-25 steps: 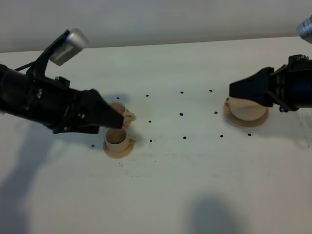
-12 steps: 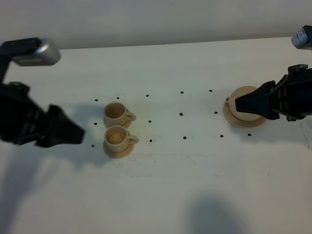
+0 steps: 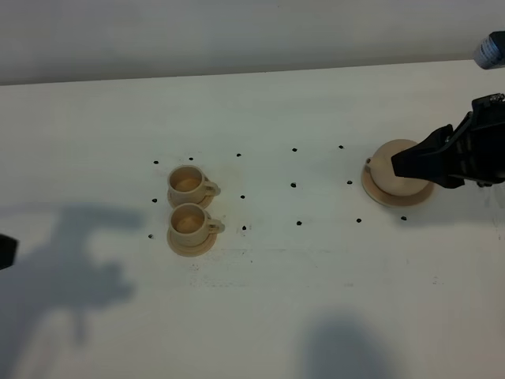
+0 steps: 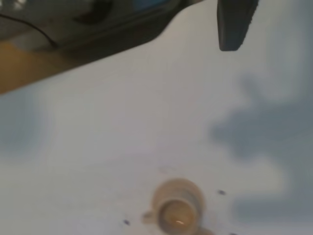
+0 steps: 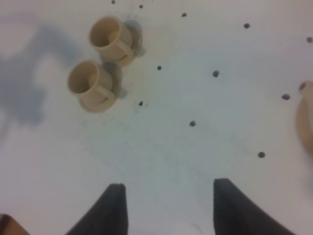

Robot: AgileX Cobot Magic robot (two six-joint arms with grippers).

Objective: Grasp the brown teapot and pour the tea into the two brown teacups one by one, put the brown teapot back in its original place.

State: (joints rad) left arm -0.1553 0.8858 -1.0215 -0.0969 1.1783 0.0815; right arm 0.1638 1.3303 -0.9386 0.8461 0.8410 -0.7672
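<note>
Only the left arm is clearing out. The right fingers (image 5: pixel 115 208) are standing part open with nothing between them, and they're nearly still over the brown teapot (image 3: pixel 383 164). Half a second ago they were covering more of it; now most of the body is showing. The teapot is sitting on its disc (image 3: pixel 398 199), upright as far as I can tell, so the put-back step is looking done.

The left arm (image 3: pixel 3 251) is pulling away hard. A second ago it was hanging right over the two brown teacups (image 3: pixel 189 223); now it's showing as a sliver far beyond the cups from the disc. Only one of the left fingers (image 4: pixel 235 27) is showing in its wrist view, but they're part open.

The cups are standing side by side on their saucers, well apart from the disc across the dotted surface (image 3: pixel 316 300), handles pointing toward the disc. I can't tell if they're holding tea. I'm reading this as wrap-up: nothing being held, the left arm retreating.
</note>
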